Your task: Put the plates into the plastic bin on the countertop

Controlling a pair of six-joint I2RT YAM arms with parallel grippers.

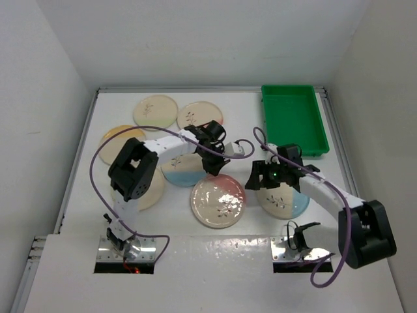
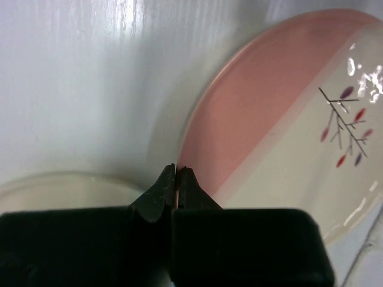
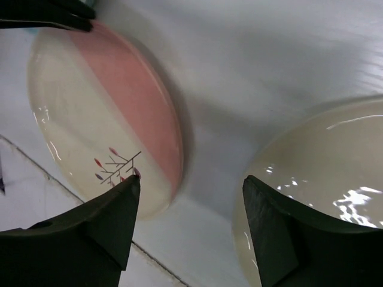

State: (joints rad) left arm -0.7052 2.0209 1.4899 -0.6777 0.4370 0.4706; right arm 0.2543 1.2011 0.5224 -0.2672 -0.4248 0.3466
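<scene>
The pink-segment plate [image 1: 218,203] lies on the countertop [image 1: 244,111] in front of the arms. My left gripper [image 1: 215,171] is at its far rim, shut on that rim; in the left wrist view [image 2: 178,168] the plate [image 2: 281,107] runs into the closed fingertips and its edge looks slightly raised. My right gripper [image 1: 258,182] is open and empty, low over the bare surface between the pink plate [image 3: 90,113] and a blue-segment plate [image 1: 287,203]. Its fingertips straddle the gap in the right wrist view [image 3: 190,179]. The green plastic bin [image 1: 293,124] stands empty at the far right.
Other plates lie to the left: two cream ones [image 1: 155,112] [image 1: 199,116] at the back, an orange one [image 1: 120,137], a blue one [image 1: 181,173] under the left arm and a yellow one [image 1: 151,190]. The right-hand plate [image 3: 323,161] is close beside my right finger.
</scene>
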